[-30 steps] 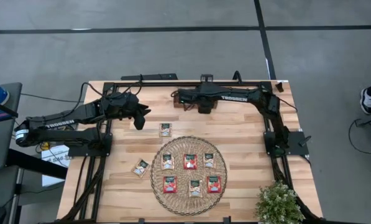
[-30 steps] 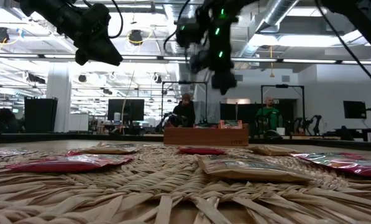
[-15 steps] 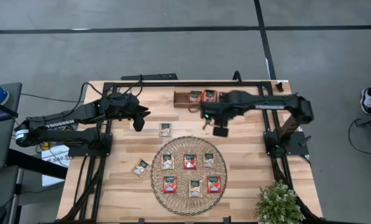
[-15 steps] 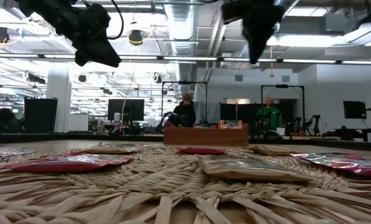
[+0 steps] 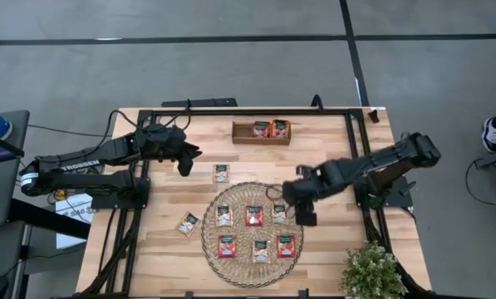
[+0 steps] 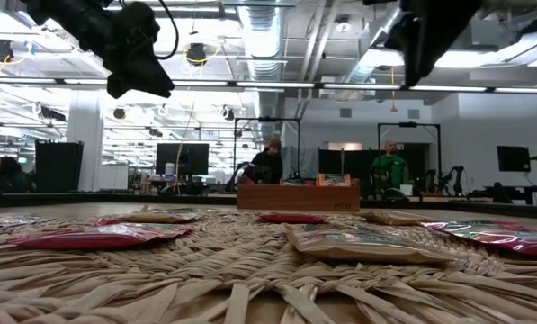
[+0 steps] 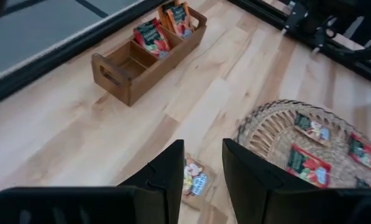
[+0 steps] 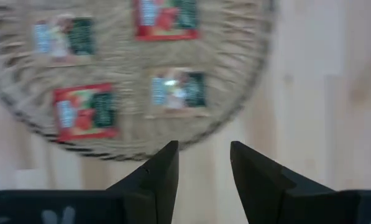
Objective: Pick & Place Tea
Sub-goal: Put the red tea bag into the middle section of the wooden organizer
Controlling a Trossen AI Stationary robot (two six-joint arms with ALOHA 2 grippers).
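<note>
Several tea sachets, red-orange and cream, lie flat on the round woven mat [image 5: 252, 274]; one is a cream sachet [image 8: 179, 90] and one a red sachet [image 8: 86, 112]. Two more lie on the bare table: one cream sachet [image 5: 222, 173] and another [image 5: 188, 223]. Two sachets [image 5: 270, 129] stand in the wooden tray [image 5: 241, 132]. My left gripper [image 5: 186, 164] is open and empty, raised left of the cream sachet [image 7: 194, 180]. My right gripper [image 5: 306, 218] is open and empty above the mat's right edge [image 8: 260, 81].
The tray also shows in the left wrist view [image 7: 120, 74] and the low view [image 6: 298, 196]. A potted plant [image 5: 370, 270] stands at the near right corner. Black frame rails [image 5: 248, 111] run along the table's edges. People sit in the room beyond the table [image 6: 270, 162].
My right gripper has gone from over the wooden tray toward the table's near edge and a little to the right, and now stands over the mat's right edge. The two sachets in the tray have come into view.
</note>
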